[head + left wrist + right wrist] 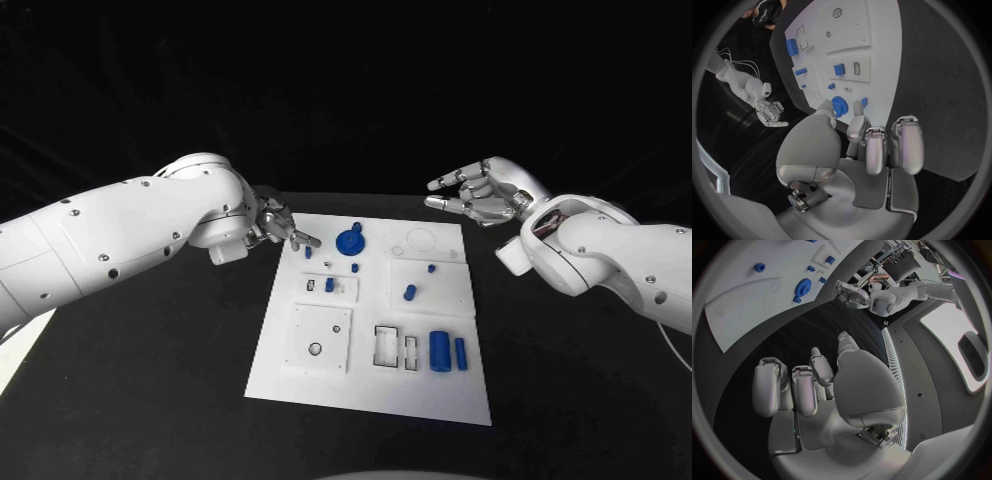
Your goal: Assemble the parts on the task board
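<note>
The step in hand looks like a reach by the left hand [277, 228] for a part at the far end of the flat white rectangular task board [289, 385], and doing it well would mean lowering the fingertips squarely over one piece without knocking its neighbours, since several lie close together there. The round blue toothed gear [351, 241] sits on the board just in front of that hand's fingertips, apart from them as far as the left wrist view shows, and a small blue peg [307, 252] stands just beside the fingers, nearer the robot. The left hand holds nothing; its fingers are loosely curled with the thumb set apart, hovering at the board's edge near the gear. The right hand [480, 192] hangs above the black table beyond the board's far corner, well apart from every part, fingers half-curled and spread, gripping nothing. Further from both hands, toward the robot, a pair of blue cylinders [449, 352] lies on the board beside empty rectangular slots, with a short blue block [410, 292] between them and the gear.
</note>
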Tool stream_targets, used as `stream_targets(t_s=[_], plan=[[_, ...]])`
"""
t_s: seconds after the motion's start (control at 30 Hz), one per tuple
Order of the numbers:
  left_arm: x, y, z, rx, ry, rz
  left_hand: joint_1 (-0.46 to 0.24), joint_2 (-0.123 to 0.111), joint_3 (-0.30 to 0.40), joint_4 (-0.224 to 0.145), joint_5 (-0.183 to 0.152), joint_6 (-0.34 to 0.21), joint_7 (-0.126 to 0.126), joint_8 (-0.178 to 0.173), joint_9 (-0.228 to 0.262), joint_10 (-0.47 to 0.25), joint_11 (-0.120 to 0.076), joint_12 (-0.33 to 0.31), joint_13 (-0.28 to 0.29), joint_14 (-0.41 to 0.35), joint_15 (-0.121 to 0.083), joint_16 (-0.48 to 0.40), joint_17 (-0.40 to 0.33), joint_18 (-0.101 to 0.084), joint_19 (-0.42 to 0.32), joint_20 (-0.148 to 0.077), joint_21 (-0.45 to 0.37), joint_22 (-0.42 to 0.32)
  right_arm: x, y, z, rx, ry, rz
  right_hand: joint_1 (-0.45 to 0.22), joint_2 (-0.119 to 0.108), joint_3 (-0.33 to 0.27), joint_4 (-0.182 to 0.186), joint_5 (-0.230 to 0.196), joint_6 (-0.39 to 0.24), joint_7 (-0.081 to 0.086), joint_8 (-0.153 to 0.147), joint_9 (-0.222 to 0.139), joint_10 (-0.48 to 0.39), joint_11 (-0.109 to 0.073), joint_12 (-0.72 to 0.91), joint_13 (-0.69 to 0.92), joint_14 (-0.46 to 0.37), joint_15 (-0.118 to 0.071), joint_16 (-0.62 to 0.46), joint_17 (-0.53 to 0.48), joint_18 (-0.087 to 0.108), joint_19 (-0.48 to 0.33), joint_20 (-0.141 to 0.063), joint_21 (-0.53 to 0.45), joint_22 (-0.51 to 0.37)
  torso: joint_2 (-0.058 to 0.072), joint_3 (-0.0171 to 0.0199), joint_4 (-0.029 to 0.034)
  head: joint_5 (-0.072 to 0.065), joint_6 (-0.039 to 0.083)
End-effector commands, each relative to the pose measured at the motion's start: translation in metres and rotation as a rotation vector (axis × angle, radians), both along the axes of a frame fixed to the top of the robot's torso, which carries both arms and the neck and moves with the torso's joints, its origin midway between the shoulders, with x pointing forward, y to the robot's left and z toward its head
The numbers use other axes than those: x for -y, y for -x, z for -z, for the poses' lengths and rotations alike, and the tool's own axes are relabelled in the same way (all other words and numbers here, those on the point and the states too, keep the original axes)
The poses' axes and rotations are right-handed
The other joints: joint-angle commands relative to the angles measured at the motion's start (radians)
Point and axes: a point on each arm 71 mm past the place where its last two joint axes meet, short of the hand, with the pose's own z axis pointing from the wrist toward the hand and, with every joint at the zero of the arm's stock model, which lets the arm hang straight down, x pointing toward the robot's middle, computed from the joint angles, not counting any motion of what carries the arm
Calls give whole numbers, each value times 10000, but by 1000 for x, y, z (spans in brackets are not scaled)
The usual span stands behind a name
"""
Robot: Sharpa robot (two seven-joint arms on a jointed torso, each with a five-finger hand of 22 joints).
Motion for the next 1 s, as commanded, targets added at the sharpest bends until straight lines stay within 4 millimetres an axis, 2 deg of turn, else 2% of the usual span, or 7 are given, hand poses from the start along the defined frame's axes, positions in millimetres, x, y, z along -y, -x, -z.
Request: stream_targets(t_s=[0.03, 0.1, 0.17, 0.33, 0.53, 0.7, 1.0], plan=[[-2, -8, 0, -214, -758, 268, 30, 71, -49, 5, -26, 52, 30, -53, -25, 59, 17, 77, 14, 1071, 69, 30, 2635, -61, 207, 88, 7, 362, -1, 0, 1, 12, 50, -53, -61, 20, -54, -16, -10, 43, -34, 51, 13, -43, -11, -42, -15, 731, -30, -43, 1368, 121, -10, -37, -57, 5, -6, -16, 46, 7, 47], [-3, -14, 1, -150, -896, 130, 37, 88, -52, 2, -26, 68, 29, -58, -41, 65, 16, 82, 16, 1071, 69, 30, 2635, -63, 212, 90, 16, 376, -2, 0, 1, 16, 46, -49, -61, 20, -54, -16, -10, 43, -34, 51, 13, -43, -11, -42, -15, 731, -30, -43, 1368, 121, -10, -37, -57, 5, 2, -17, 28, 17, 62], [-4, -19, 2, -106, -1050, 24, 55, 110, -58, -3, -29, 91, 26, -68, -67, 60, 15, 73, 1, 1071, 69, 30, 2635, -63, 211, 93, 15, 376, -2, -1, 1, 15, 46, -38, -61, 20, -54, -16, -10, 43, -34, 51, 13, -43, -11, -42, -15, 731, -30, -43, 1368, 121, -10, -37, -57, 5, 9, -29, 36, 18, 69], [-2, -30, 6, -31, -1345, -160, 86, 114, -78, -11, -44, 125, 23, -83, -103, 69, 13, 79, 2, 1071, 69, 30, 2635, -69, 221, 95, 32, 407, -3, -1, 1, 21, 36, -50, -61, 42, -60, -14, 5, 41, -34, 51, 12, -53, -11, -57, -28, 729, -30, -49, 1360, 124, -17, -37, -69, -14, 14, -20, 4, 85, 81], [5, -37, 12, -54, -1457, -194, 143, 152, -99, -14, -52, 189, 16, -108, -168, 106, 8, 119, 36, 1071, 68, 30, 2635, -82, 244, 97, 73, 477, -5, -2, 3, 4, 23, -86, -59, 51, -63, -14, 12, 39, -34, 50, 12, -54, -11, -57, -29, 729, -30, -49, 1361, 125, -18, -37, -71, -17, 77, -65, -41, 128, 117], [12, -38, 16, -78, -1347, -99, 131, 187, -134, 1, -60, 244, 10, -126, -220, 135, 2, 149, 59, 1071, 64, 30, 2635, -90, 258, 97, 97, 517, -7, -2, 4, -12, 14, -111, -59, 51, -63, -14, 12, 39, -34, 50, 12, -54, -11, -57, -29, 729, -30, -49, 1361, 125, -18, -37, -71, -17, 109, -87, -61, 129, 134], [23, -37, 19, -193, -1229, 159, 118, 287, -180, -1, -58, 342, -7, -156, -309, 194, -11, 212, 114, 1071, 56, 30, 2635, -104, 284, 92, 143, 592, -8, -2, 4, -26, 8, -143, -59, 51, -63, -14, 12, 39, -34, 50, 12, -54, -11, -57, -29, 729, -30, -49, 1361, 125, -18, -37, -71, -17, 90, -69, -55, 145, 116]])
